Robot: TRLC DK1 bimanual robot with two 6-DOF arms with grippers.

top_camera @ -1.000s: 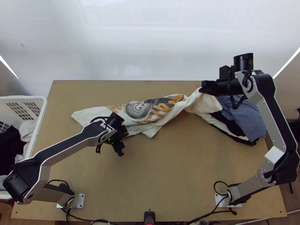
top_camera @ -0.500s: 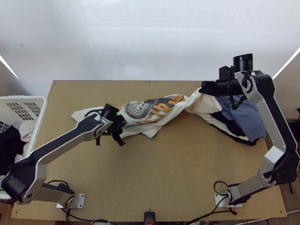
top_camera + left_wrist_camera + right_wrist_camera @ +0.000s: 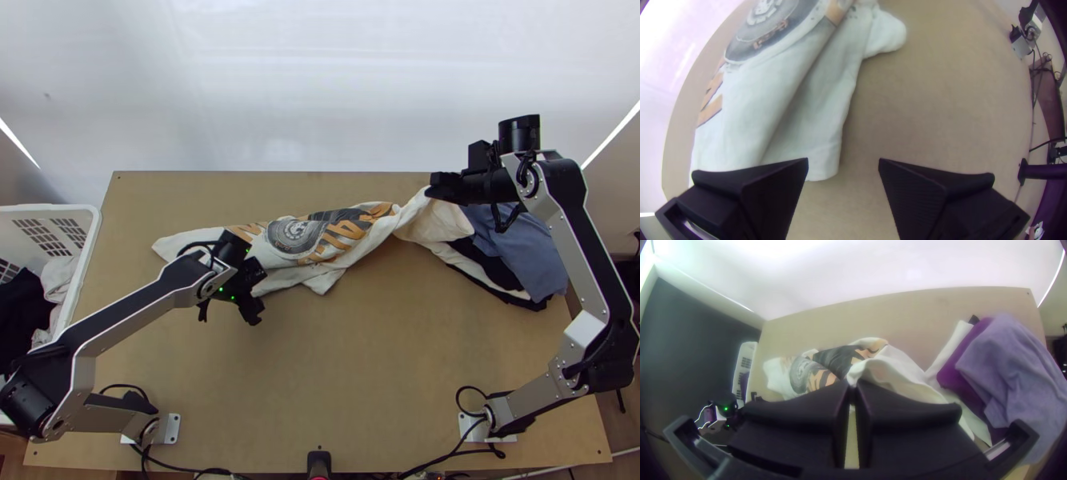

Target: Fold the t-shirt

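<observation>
Across the far half of the desk (image 3: 344, 360): white printed t-shirt (image 3: 292, 240), bunched lengthwise, one end raised in a narrow twist.
Right gripper (image 3: 432, 190): fingers nearly together, seemingly pinching that twist at their tips.
Left gripper (image 3: 256, 294): fingers wide apart, holding nothing, at the t-shirt's near edge.
Right end: blue cloth (image 3: 524, 252) heaped partly over black cloth (image 3: 540, 303).
Left, beside the desk: white basket (image 3: 86, 248) with clothes.

Basket (image 3: 48, 208) cut by top view's left edge; t-shirt (image 3: 316, 280) partly behind left arm (image 3: 132, 312).
</observation>
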